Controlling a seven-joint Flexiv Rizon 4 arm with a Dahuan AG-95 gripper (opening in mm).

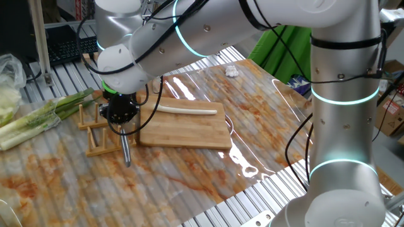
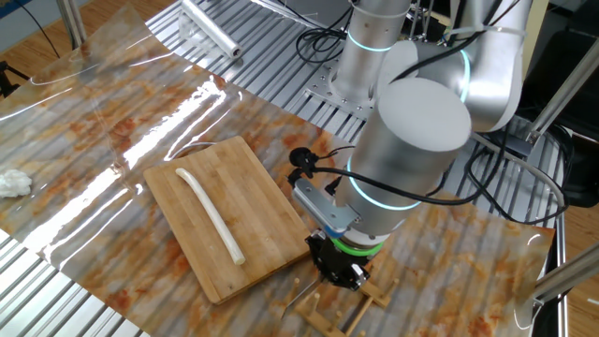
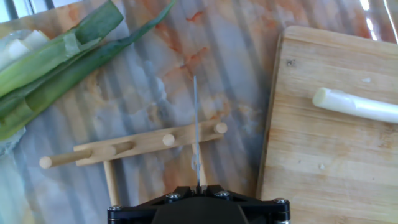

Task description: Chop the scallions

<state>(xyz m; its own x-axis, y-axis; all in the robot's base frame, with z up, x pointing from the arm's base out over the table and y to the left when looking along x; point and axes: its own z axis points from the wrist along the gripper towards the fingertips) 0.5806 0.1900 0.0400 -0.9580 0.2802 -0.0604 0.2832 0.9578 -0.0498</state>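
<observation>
Hand view puts the tool (image 3: 198,208) nearest, its black base at the bottom edge and a thin grey knife (image 3: 196,130) running straight out from it, edge-on; the tool looks clamped on the knife's handle, though the fingers themselves are hidden. Just beyond, under the blade, sits a small wooden rack (image 3: 134,148) with upright pegs; the blade crosses above its long bar, so the pegs are what could snag the knife as it swings over. To the right lies the board (image 3: 323,162), and on it the scallion (image 3: 357,106), a single pale, uncut stalk; one fixed view shows it lying along the board's far half, slightly curved (image 1: 186,110); the other fixed view shows its full length on the wood (image 2: 211,213).

By its look the stalk is light, fairly firm but crushable, and round, so it may roll or skid under a blade; nothing pins it down, so a straight downward press near one end seems wiser than a sliding cut.

Farther left, a bunch of thick green leeks (image 3: 56,62) rests on the table (image 3: 205,56), apart from the board; a crumpled white scrap (image 1: 231,70) lies at the table's far side.
</observation>
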